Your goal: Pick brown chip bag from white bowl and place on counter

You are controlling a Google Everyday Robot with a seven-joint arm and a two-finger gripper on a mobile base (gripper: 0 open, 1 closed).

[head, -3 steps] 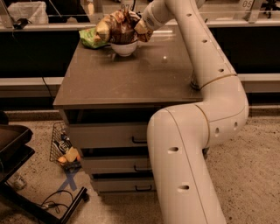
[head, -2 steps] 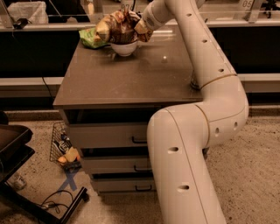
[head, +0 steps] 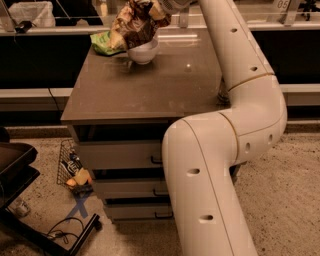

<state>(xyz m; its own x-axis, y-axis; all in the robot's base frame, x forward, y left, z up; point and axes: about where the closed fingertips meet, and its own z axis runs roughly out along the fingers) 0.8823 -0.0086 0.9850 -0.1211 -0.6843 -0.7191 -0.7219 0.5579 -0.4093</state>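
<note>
The brown chip bag (head: 131,26) hangs crumpled just above the white bowl (head: 144,52), its lower edge at the bowl's rim. The bowl stands at the back of the counter (head: 150,90). My gripper (head: 156,11) is at the top edge of the view, over the bowl, shut on the bag's upper right part. My white arm (head: 240,65) reaches in from the right, across the counter's right side.
A green snack bag (head: 101,43) lies on the counter left of the bowl. The cabinet drawers (head: 120,155) are below. A wire basket with items (head: 75,170) and a dark cart (head: 15,170) stand on the floor at the left.
My gripper has risen a little, and the brown chip bag has come up with it, out of the bowl. The bowl has stayed in place.
</note>
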